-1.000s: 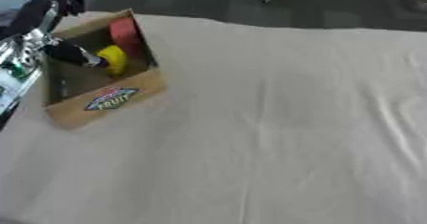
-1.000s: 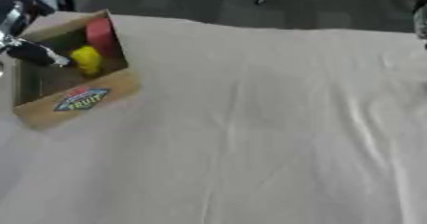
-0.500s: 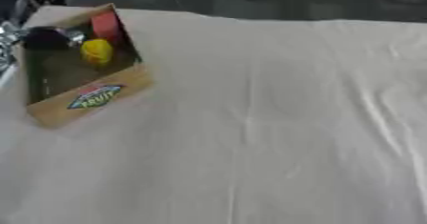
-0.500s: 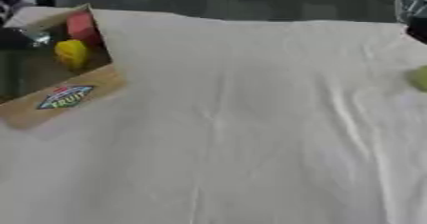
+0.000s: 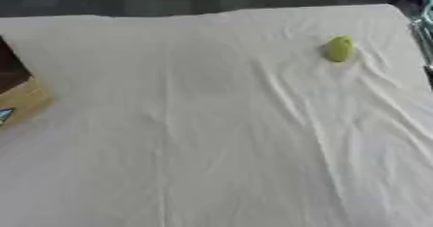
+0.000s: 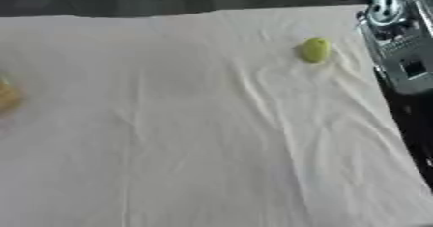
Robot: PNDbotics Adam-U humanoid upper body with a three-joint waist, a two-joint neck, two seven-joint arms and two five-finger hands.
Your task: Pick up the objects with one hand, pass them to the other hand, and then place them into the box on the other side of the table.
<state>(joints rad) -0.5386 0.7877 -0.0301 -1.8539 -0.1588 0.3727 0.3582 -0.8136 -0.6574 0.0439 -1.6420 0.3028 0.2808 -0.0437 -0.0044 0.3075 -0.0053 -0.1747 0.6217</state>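
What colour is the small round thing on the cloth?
Yellow-green fruit, clearest in the left eye view.

Both eye views look steeply down from the robot's head onto the cloth-covered table [image 5: 211, 139], facing its far edge. They overlap almost fully; the right eye view sits slightly rightward, past the table's right edge.

Plain creamy-white wrinkled tablecloth [image 5: 211, 139]; small yellow-green rounded fruit-like object [image 5: 339, 49]; tan cardboard box corner [image 5: 21, 100] with dark reddish-brown inside; silver-grey and black metal robot arm segment [image 6: 397, 33].
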